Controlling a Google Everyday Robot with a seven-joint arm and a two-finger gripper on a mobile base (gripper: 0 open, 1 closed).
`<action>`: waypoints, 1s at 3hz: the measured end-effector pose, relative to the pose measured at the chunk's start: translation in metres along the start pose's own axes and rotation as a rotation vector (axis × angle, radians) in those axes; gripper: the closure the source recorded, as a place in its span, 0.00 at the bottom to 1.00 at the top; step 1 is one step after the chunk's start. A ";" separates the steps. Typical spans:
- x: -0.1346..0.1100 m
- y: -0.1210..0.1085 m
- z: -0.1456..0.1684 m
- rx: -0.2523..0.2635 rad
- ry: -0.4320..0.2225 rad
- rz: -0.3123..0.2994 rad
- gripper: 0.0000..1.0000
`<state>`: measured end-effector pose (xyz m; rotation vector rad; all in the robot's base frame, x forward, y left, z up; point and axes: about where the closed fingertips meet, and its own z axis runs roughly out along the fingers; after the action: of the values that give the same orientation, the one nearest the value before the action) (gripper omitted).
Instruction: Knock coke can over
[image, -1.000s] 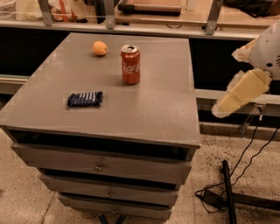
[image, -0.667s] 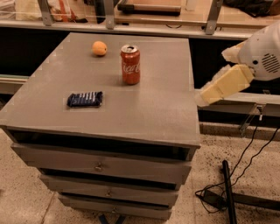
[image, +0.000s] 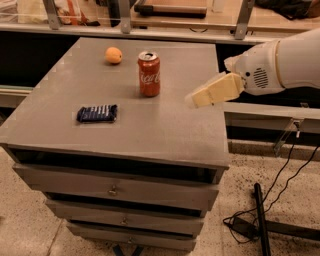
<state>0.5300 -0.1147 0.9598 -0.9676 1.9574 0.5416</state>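
Right of upright coke can (image: 149, 75) hovers claw (image: 196, 99).

Upright coke can (image: 149, 74) — gripper (image: 197, 98) hovers near, not touching.

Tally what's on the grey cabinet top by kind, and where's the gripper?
Drink cans: 1, the coke can, upright.
Fruit: 1, a small orange fruit.
Snack packets: 1, a dark blue packet.
Total: 3.
The gripper hangs over the cabinet top near its right edge, apart from the can.
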 end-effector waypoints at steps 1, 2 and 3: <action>0.000 0.000 0.000 0.000 0.000 0.000 0.00; -0.002 -0.001 0.005 0.021 -0.023 0.013 0.00; -0.010 -0.005 0.032 0.100 -0.134 0.056 0.00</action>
<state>0.5534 -0.0914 0.9510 -0.7966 1.8770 0.5216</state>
